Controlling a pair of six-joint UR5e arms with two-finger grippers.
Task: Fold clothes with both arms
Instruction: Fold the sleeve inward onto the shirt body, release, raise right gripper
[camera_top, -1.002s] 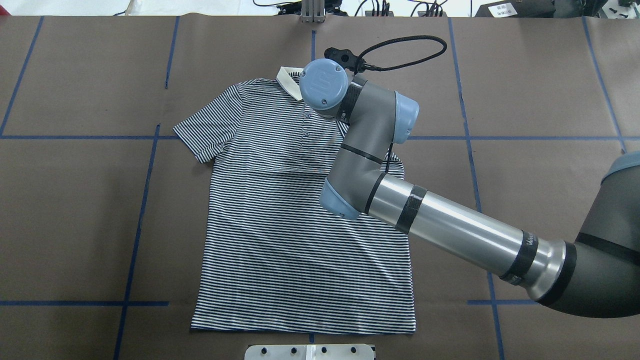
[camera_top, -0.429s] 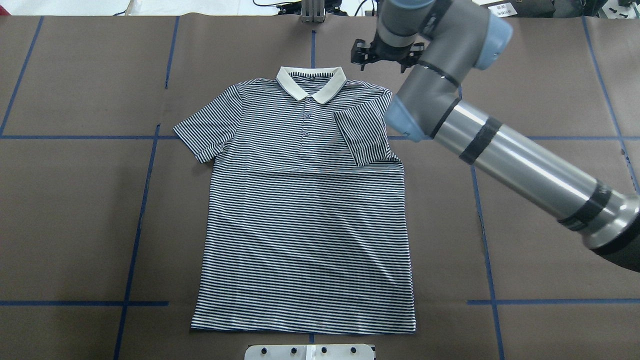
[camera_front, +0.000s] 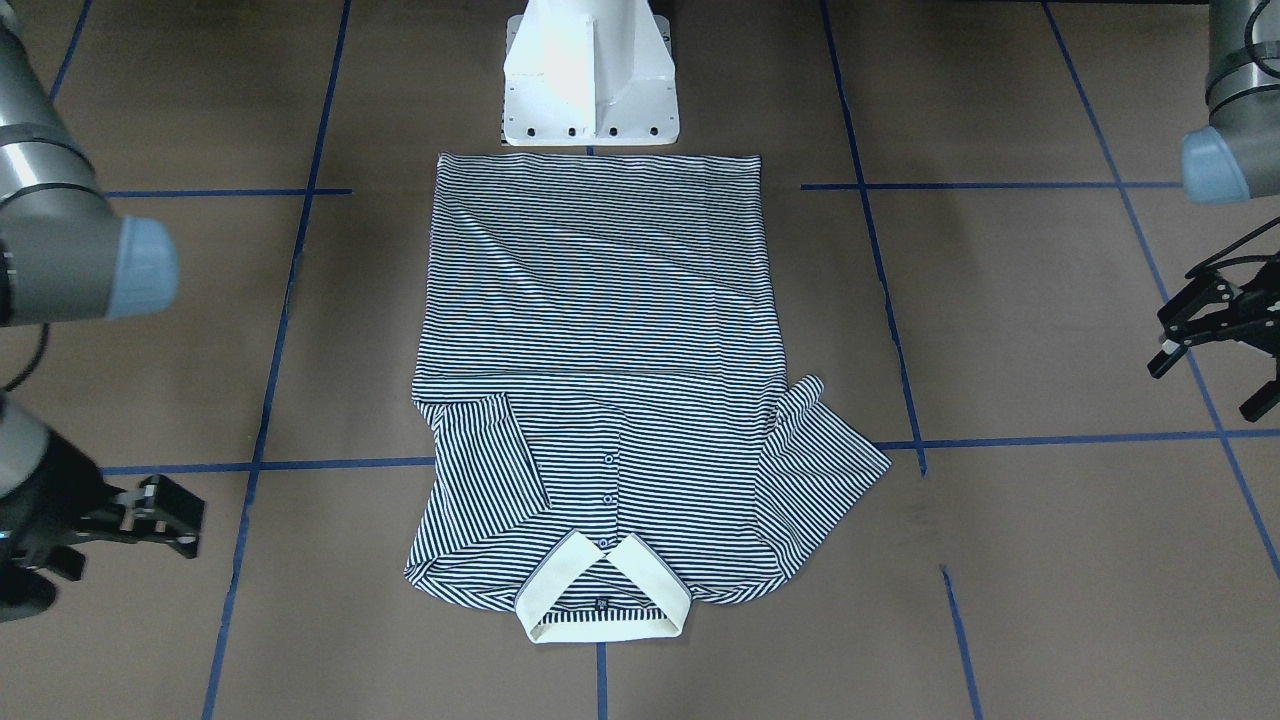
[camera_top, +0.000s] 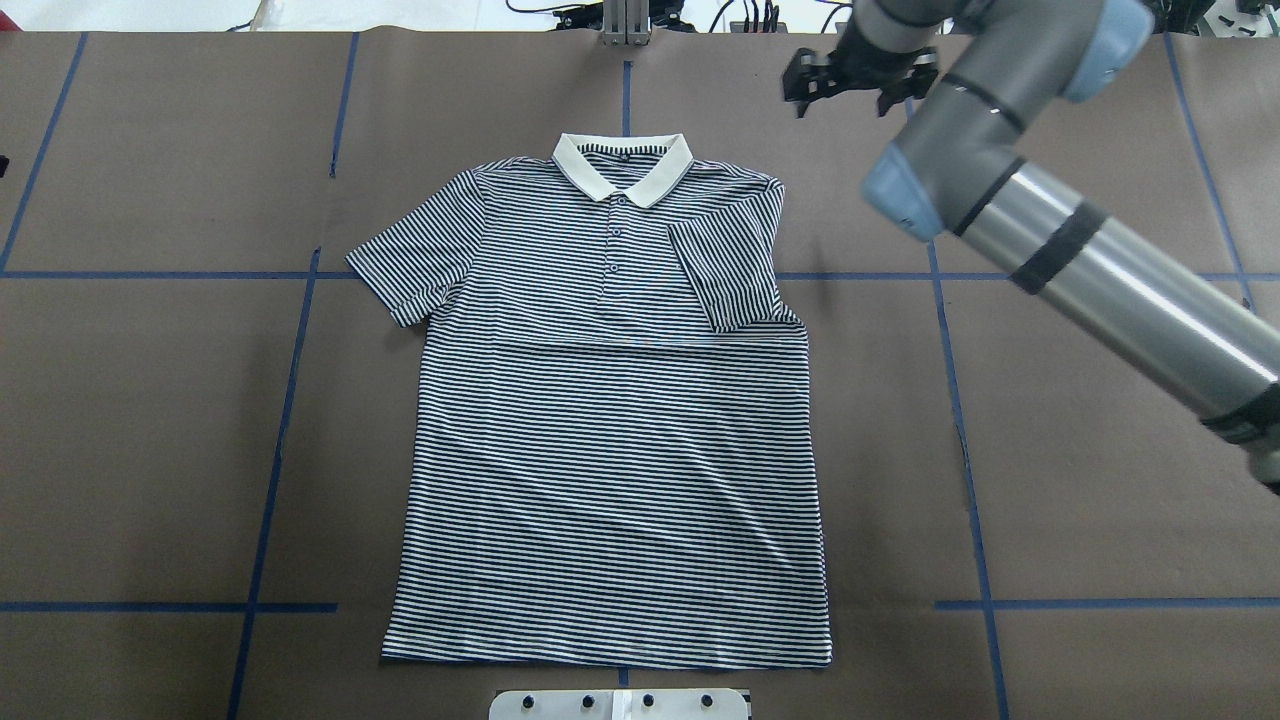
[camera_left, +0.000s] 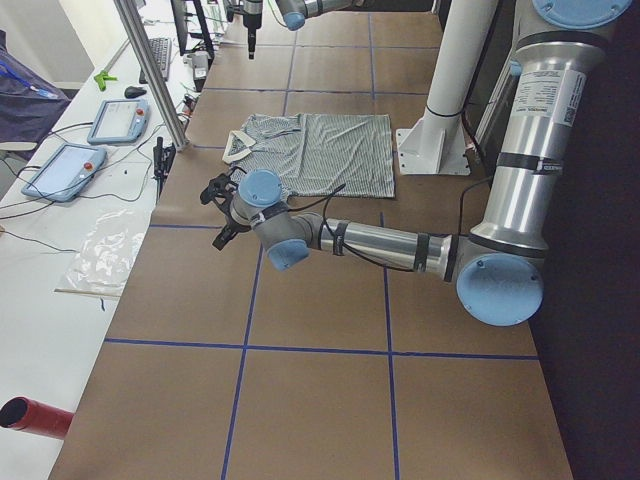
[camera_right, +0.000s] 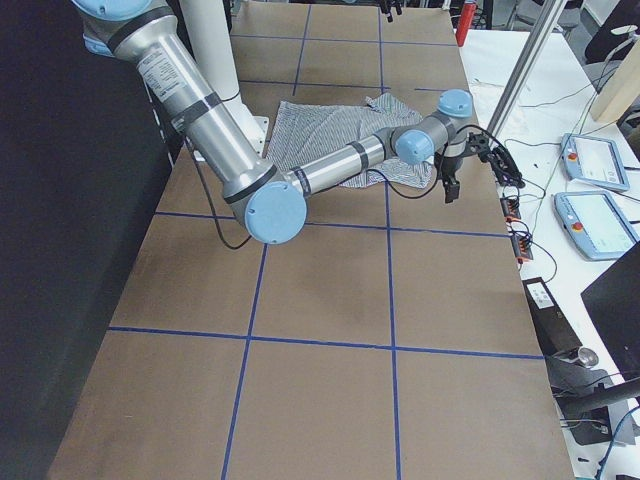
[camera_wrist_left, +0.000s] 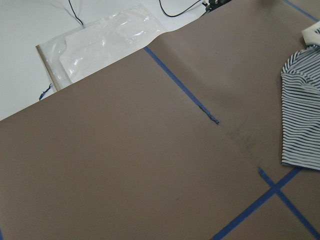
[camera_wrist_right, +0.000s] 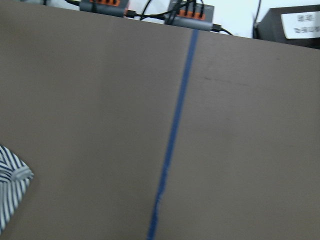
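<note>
A robotics lab: teach pendants (camera_left: 62, 170), tape-gridded table (camera_top: 150, 420).

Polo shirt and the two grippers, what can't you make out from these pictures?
- Chest under the folded sleeve: covered by it, overhead and front views.
- Collar label: too small to read.
- Left gripper: outside the overhead view, partly cut by the front view's edge.
- Wrist views: no fingers show.

Brown paper covers a broad counter (camera_top: 150, 450), marked into a grid with blue tape (camera_top: 150, 274), and a white pedestal (camera_front: 590, 60) stands at one edge. A white bench (camera_left: 40, 320) runs along the far side, carrying two tablets (camera_left: 62, 170) and a clear plastic sheet (camera_left: 100, 255). An aluminium post (camera_left: 152, 70) rises where bench and counter meet.
</note>
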